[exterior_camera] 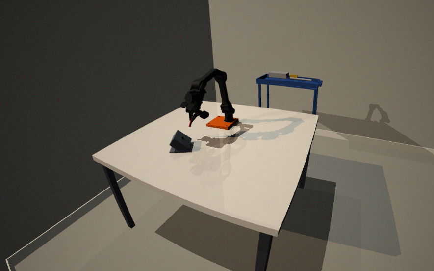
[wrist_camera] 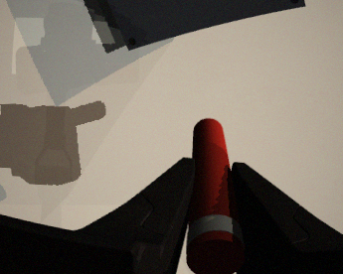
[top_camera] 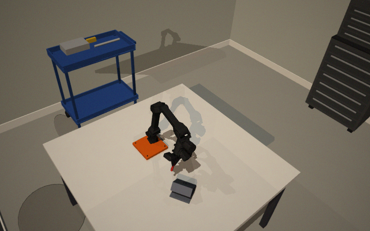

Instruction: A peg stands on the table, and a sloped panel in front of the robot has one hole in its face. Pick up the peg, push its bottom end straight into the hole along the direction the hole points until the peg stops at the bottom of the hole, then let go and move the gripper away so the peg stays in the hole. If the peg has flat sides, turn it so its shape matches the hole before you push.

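The pincer (wrist_camera: 210,219) pinches the red peg (wrist_camera: 213,180) above the desk (top_camera: 108,172), short of the sloped panel (top_camera: 182,187); a tilted approach would likely jam it against the hole's rim.
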Controlling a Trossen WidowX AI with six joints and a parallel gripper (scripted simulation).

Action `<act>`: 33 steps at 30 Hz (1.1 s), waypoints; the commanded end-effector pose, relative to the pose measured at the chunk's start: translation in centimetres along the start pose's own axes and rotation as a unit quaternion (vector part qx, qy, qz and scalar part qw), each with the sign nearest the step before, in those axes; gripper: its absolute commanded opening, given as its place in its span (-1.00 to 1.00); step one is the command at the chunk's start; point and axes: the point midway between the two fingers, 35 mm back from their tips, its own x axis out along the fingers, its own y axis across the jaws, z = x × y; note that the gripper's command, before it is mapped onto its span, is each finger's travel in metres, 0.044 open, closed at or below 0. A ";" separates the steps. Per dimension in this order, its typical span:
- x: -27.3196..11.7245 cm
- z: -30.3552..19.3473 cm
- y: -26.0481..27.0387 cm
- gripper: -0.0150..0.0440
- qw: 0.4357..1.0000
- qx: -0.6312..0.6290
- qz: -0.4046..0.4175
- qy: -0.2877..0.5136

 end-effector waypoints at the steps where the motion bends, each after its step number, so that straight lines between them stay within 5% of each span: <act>1: -0.2 0.6 0.3 -0.49 1.000 -0.015 -0.010 -0.006; 33: -2.3 4.3 3.5 -0.49 0.989 -0.118 -0.079 -0.050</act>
